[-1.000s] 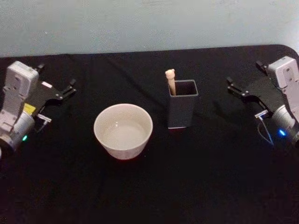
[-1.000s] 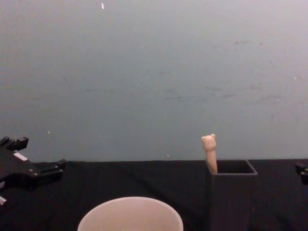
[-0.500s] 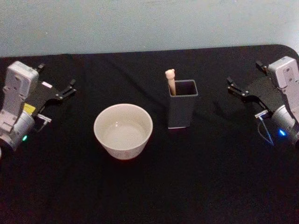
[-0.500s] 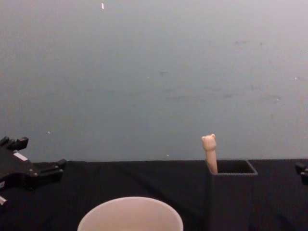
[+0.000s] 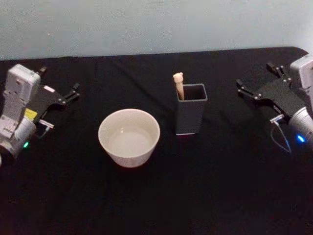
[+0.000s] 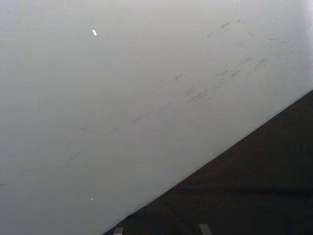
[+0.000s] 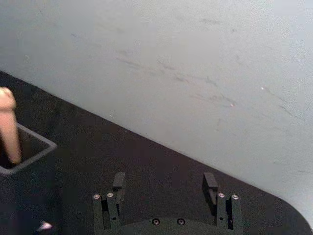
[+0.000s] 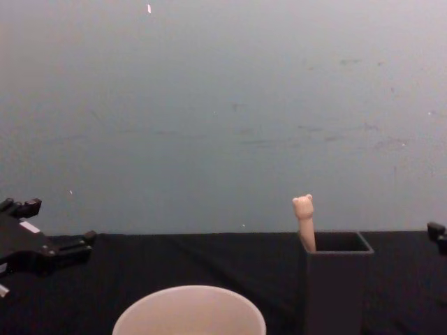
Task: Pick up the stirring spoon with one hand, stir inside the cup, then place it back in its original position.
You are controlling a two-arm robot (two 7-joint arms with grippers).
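One stirring spoon (image 5: 178,84), one cup (image 5: 128,159), one dark grey square holder (image 5: 190,117), two pincers. The stirring spoon stands in the holder mid-desk (image 5: 220,186), its pale beige eared knob above the rim. The off-white cup sits near it, apart. The left pincer (image 5: 59,79), by the desk's left edge, and the right pincer (image 5: 258,80), by its right edge, both gape wide, empty.

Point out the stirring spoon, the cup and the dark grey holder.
stirring spoon (image 5: 179,85), head view, on the beige handle just below the knob.
cup (image 5: 129,157), head view, on the front outer wall.
holder (image 5: 190,117), head view, on the front wall facing the robot.
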